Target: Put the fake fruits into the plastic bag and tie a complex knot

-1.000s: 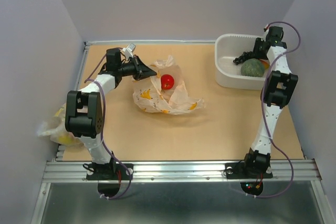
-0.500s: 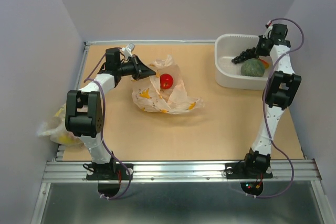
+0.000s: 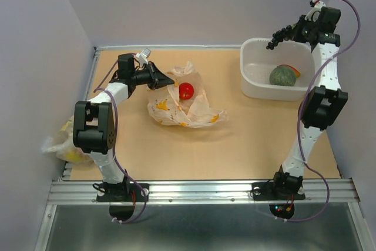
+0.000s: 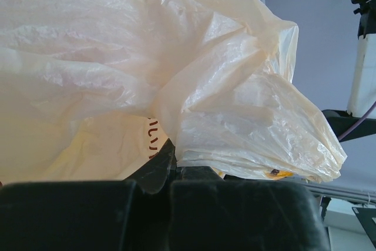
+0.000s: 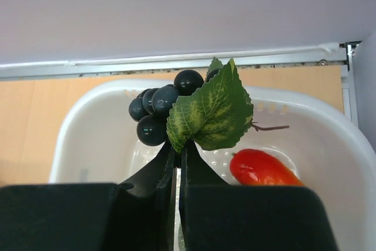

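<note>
Left tool [image 3: 166, 80] pinched shut on one plastic bag [image 3: 182, 113], which spreads ahead of it with one red tomato [image 3: 187, 91] inside. Right tool [image 5: 178, 151] clamps one grape bunch [image 5: 158, 110] — below it, one tub [image 3: 252, 86] holds a green fruit [image 3: 282, 76] and a red pepper [image 5: 261, 168].

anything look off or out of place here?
Two things. The right hand seems to hold the grape bunch only by its leaf, a thin pinch that might slip. A second bag lies over the table's left edge, beside the left arm.
</note>
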You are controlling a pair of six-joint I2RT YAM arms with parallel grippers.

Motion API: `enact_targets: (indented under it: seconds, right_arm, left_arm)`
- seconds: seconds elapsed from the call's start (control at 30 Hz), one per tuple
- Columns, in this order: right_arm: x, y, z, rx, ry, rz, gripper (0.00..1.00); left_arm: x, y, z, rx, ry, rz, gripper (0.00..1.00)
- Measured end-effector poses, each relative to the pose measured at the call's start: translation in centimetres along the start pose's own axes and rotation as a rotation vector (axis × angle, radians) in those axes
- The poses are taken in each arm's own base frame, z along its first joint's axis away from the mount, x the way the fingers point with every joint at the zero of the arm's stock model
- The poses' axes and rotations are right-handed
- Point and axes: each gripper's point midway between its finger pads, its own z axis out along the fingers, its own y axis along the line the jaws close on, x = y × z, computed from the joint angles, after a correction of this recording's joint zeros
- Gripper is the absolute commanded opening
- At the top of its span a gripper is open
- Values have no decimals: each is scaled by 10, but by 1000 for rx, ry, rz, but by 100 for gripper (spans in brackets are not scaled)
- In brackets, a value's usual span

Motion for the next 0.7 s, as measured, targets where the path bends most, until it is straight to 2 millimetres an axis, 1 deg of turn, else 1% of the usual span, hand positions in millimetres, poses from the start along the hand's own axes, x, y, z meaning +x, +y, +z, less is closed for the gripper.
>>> enact_targets:
  seconds: [0.07, 0.23, 0.3, 0.4, 0.43, 0.5, 0.57, 0.63, 0.7]
  right_arm:
    - [-3, 7, -6, -22, -7, -2, 0]
    - [1, 23, -24, -76, 7, 5, 0]
    - [2, 33, -37, -103, 14, 10, 0]
    - [5, 58, -68, -159, 19, 8, 1]
    - [6, 62, -73, -168, 18, 7, 0]
    - [7, 82, -98, -210, 13, -3, 0]
    - [12, 103, -115, -255, 9, -26, 0]
    - [19, 133, -135, -313, 11, -53, 0]
    - [28, 162, -149, -375, 13, -89, 0]
  left_arm:
    - [0, 0, 0, 0, 0, 0, 0]
    - [0, 0, 0, 0, 0, 4, 0]
    - [0, 0, 0, 0, 0, 8, 0]
    - [1, 1, 0, 0, 1, 9, 0]
    - [1, 1, 0, -1, 1, 10, 0]
    - [1, 1, 0, -1, 2, 12, 0]
    - [1, 1, 0, 0, 1, 14, 0]
    - [1, 1, 0, 0, 2, 15, 0]
    - [1, 1, 0, 0, 2, 16, 0]
